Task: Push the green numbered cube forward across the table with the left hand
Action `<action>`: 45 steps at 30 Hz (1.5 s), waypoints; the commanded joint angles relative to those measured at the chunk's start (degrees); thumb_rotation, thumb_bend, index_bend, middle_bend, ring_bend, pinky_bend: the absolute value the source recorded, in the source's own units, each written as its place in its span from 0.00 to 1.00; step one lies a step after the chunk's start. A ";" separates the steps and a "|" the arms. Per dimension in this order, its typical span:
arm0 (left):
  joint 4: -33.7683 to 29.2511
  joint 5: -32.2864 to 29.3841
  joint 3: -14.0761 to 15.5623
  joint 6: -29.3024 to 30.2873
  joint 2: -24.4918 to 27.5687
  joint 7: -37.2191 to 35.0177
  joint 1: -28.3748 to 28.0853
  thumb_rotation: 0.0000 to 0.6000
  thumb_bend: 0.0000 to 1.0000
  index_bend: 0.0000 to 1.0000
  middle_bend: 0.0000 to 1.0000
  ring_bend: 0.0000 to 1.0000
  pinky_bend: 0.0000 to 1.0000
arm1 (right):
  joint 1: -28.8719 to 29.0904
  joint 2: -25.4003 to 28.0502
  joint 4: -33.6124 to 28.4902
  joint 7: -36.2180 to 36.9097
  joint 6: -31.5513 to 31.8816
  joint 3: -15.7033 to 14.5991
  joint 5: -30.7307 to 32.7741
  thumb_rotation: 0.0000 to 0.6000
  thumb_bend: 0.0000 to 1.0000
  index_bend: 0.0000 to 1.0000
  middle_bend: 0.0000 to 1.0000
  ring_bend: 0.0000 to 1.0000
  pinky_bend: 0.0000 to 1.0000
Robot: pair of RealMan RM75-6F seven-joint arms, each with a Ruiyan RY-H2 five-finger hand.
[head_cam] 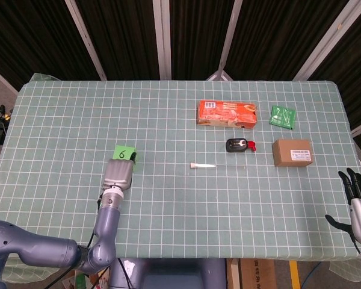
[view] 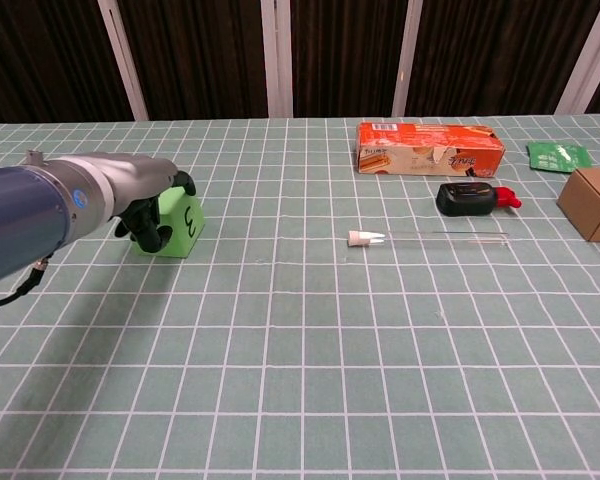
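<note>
The green numbered cube (head_cam: 124, 153) shows a 6 on top in the head view; in the chest view the green cube (view: 177, 228) shows a 3 on its side. It sits on the left half of the checked tablecloth (head_cam: 168, 120). My left hand (head_cam: 119, 174) is right behind it, its dark fingers (view: 148, 214) curled in and pressing against the cube's near side. My right hand (head_cam: 360, 198) hangs at the table's near right corner, fingers apart and holding nothing.
An orange carton (head_cam: 227, 114), a green packet (head_cam: 283, 116), a brown box (head_cam: 292, 152) and a black item with a red tip (head_cam: 237, 145) lie at the far right. A thin tube with a white cap (head_cam: 203, 165) lies mid-table.
</note>
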 commanded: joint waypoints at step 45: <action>-2.22 64.16 32.95 32.56 30.83 -56.83 41.78 1.00 0.37 0.19 0.13 0.00 0.03 | -1.03 1.13 2.55 4.50 5.49 -1.45 -8.53 1.00 0.04 0.06 0.00 0.00 0.00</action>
